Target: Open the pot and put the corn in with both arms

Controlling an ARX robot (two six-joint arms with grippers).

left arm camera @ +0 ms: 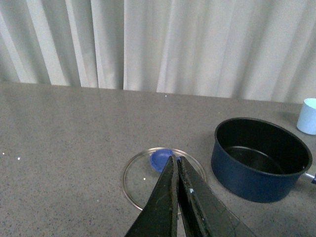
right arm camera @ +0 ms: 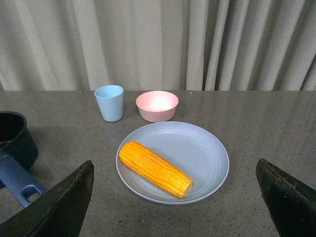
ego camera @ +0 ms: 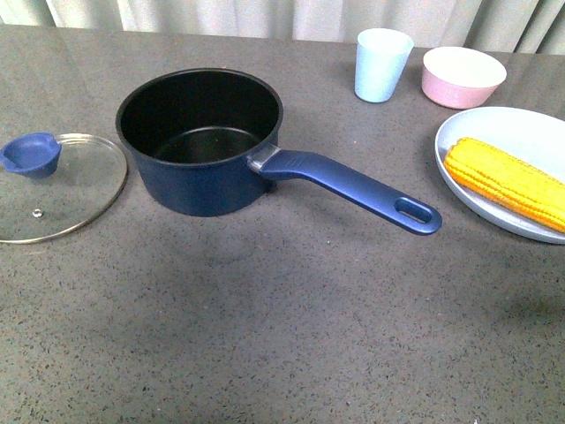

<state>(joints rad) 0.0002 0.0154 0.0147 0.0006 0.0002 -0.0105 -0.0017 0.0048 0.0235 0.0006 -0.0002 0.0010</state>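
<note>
The navy-blue pot (ego camera: pixel 201 141) stands uncovered and empty on the grey table, its long handle (ego camera: pixel 357 189) pointing toward the right front. Its glass lid (ego camera: pixel 62 187) with a blue knob (ego camera: pixel 32 155) lies flat on the table to the pot's left. The yellow corn (ego camera: pixel 508 181) rests on a pale blue plate (ego camera: pixel 521 132) at the right. Neither arm shows in the front view. My left gripper (left arm camera: pixel 177 159) is shut and empty above the lid (left arm camera: pixel 143 177), with the pot (left arm camera: pixel 259 158) beside it. My right gripper (right arm camera: pixel 175 173) is wide open, hovering short of the corn (right arm camera: pixel 154 169).
A pale blue cup (ego camera: pixel 382 64) and a pink bowl (ego camera: pixel 463 76) stand at the back right, behind the plate (right arm camera: pixel 197 153). Grey curtains close off the far edge of the table.
</note>
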